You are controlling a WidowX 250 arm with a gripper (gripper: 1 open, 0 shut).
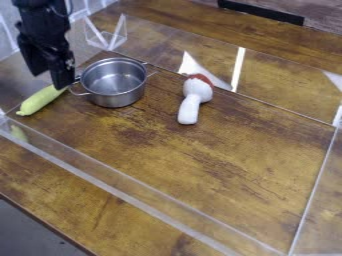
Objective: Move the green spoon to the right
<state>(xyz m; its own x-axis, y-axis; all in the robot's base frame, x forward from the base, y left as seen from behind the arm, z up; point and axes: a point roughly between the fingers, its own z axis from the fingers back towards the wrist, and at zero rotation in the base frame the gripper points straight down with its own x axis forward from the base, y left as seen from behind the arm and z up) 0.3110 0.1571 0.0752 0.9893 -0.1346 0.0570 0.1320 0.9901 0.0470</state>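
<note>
With pincer (58,80) spread wide, seems poised just over the upper end of the green spoon (40,101), holding nothing. Seen at the left of the view, on the wooden table (201,180), lies slantwise, just beside the steel pot (115,98), apart from the white mushroom-shaped item (195,98). Looks light and fairly stiff, probably plastic, unlikely to break under a modest squeeze. Smooth and rounded, so might roll or slip out if pinched off-centre or too near a tapered end. Best to take hold across the thick middle, closing square to the long axis, low against the wood. Watch for the pot's near handle, close enough to catch a finger. Lift a little before carrying right, to clear the pot.
</note>
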